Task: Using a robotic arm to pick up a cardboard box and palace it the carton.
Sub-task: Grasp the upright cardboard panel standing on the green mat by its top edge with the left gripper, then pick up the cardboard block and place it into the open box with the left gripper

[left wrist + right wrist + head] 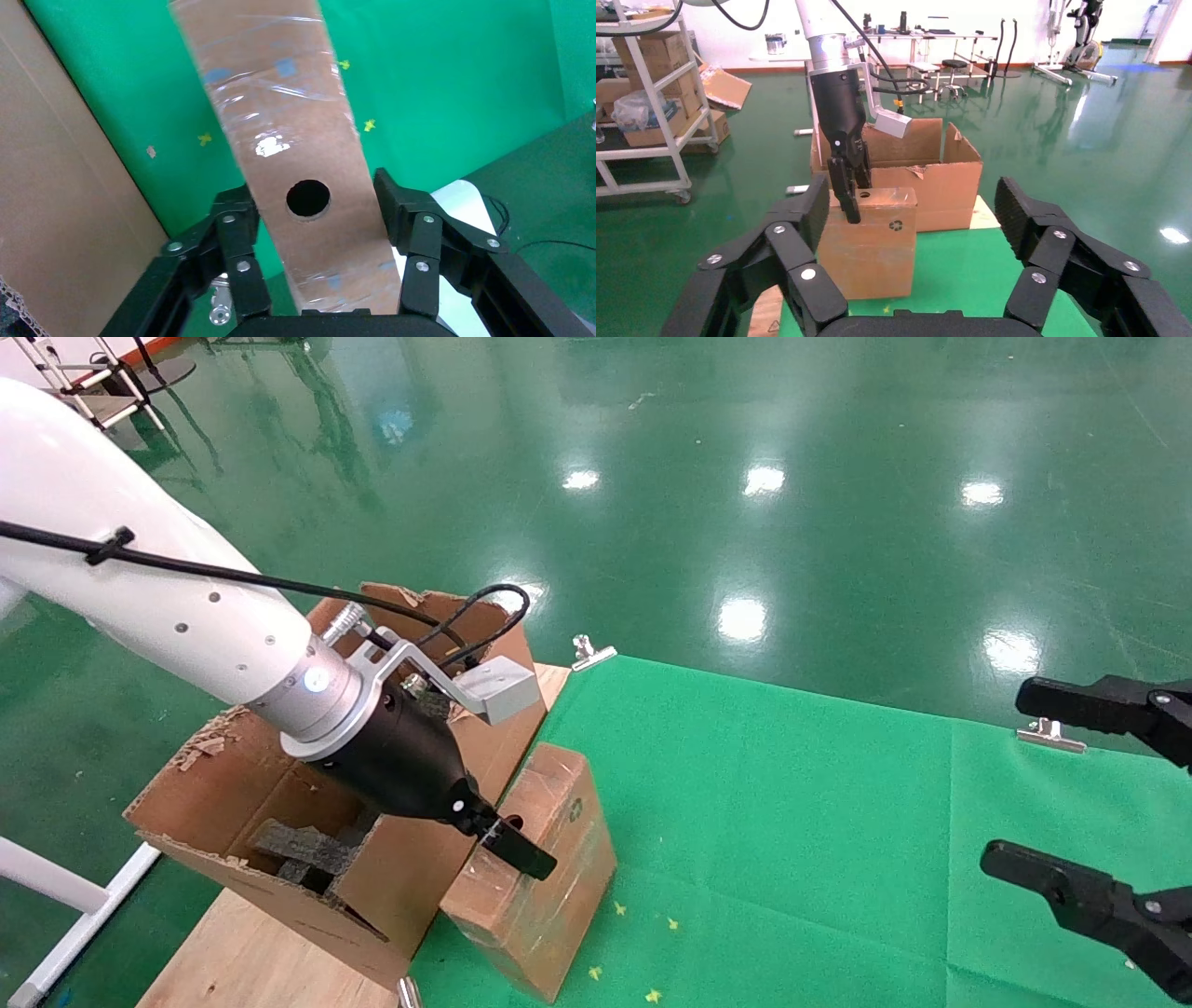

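The box [540, 859], standing on the green cloth [838, 822] just beside the carton [279, 803], is about to be gripped across its top by the left gripper [314, 203], whose fingers [235, 232] are closing on its two sides near a round hole. A recycling mark is seen on one face; no writing can be read. The right gripper [912, 217] is held wide apart on nothing, well away over the cloth.

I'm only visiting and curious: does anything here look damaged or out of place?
Yes: the carton beside the green mat has ragged, torn flap edges, with bits peeling along its rim. The small taped cardboard box, about to be gripped across its top by the left hand, looks intact. The right hand waits open.
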You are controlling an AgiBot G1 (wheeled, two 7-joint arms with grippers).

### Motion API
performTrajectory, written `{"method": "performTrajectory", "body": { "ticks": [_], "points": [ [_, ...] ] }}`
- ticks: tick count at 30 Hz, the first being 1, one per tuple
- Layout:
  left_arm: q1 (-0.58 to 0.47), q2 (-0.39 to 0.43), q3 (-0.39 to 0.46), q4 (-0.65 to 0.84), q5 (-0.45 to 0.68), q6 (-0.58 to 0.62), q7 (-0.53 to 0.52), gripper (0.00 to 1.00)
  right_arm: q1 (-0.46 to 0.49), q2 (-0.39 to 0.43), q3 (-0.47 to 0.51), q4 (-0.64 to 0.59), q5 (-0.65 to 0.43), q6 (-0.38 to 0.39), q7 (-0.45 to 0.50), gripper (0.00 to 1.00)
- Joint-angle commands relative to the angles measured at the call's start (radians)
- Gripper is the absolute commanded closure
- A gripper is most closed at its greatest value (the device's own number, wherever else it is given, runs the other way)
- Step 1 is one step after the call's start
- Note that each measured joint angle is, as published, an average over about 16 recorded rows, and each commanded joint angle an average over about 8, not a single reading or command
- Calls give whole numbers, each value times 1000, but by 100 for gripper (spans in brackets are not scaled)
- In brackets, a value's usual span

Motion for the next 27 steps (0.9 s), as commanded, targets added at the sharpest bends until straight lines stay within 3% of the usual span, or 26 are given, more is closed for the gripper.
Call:
{"method": "performTrajectory", "body": {
  "ticks": [1,12,21,27],
  "points": [
    [0,0,0,0,0,0,0,100,0,0,0,0,0,0,0,0],
    [-50,-10,-25,14,-8,-3,44,100,0,0,0,0,0,0,0,0],
    [-263,-62,-132,134,-15,-5,219,100,0,0,0,0,0,0,0,0],
    [-398,-76,-157,295,66,0,342,100,0,0,0,0,0,0,0,0]
  ]
}}
